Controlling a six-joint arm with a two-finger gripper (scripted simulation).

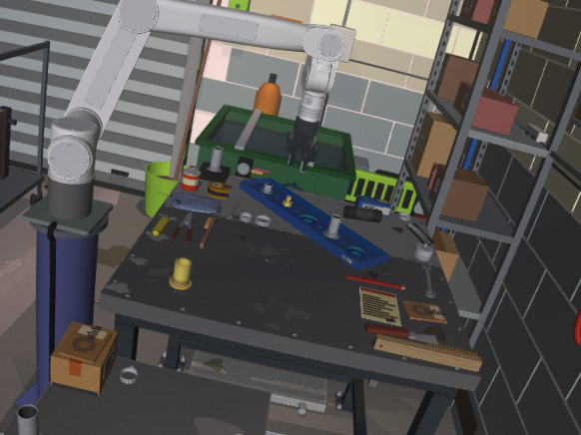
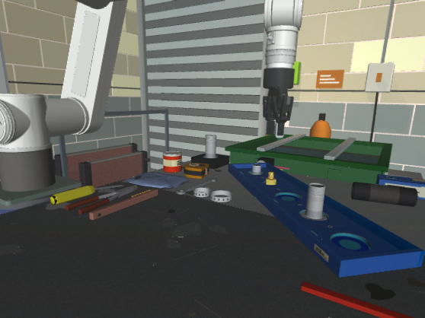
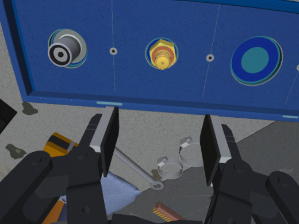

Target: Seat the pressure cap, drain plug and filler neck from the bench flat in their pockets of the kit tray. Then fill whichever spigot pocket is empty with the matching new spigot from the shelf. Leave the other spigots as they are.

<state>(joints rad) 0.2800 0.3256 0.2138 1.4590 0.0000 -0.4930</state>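
Note:
The blue kit tray (image 1: 312,219) lies diagonally across the back of the bench. At its far end a small grey spigot (image 3: 63,51) stands in a pocket, and a brass drain plug (image 3: 162,56) sits in the pocket beside it. The pocket after that (image 3: 256,60) is empty, a tall grey filler neck (image 2: 315,201) stands upright in the one beyond, and the near end pocket (image 2: 350,242) is empty. A yellow flanged piece (image 1: 181,273) stands on the bench's left front. My gripper (image 1: 301,162) hangs open and empty above the tray's far end.
A green bin (image 1: 279,144) with two grey bars sits behind the tray. Hose clamps (image 2: 213,194), a wrench and hand tools (image 1: 187,227) lie left of the tray. A black cylinder (image 2: 384,193) lies right of it, and a shelf rack (image 1: 499,124) stands at the bench's right.

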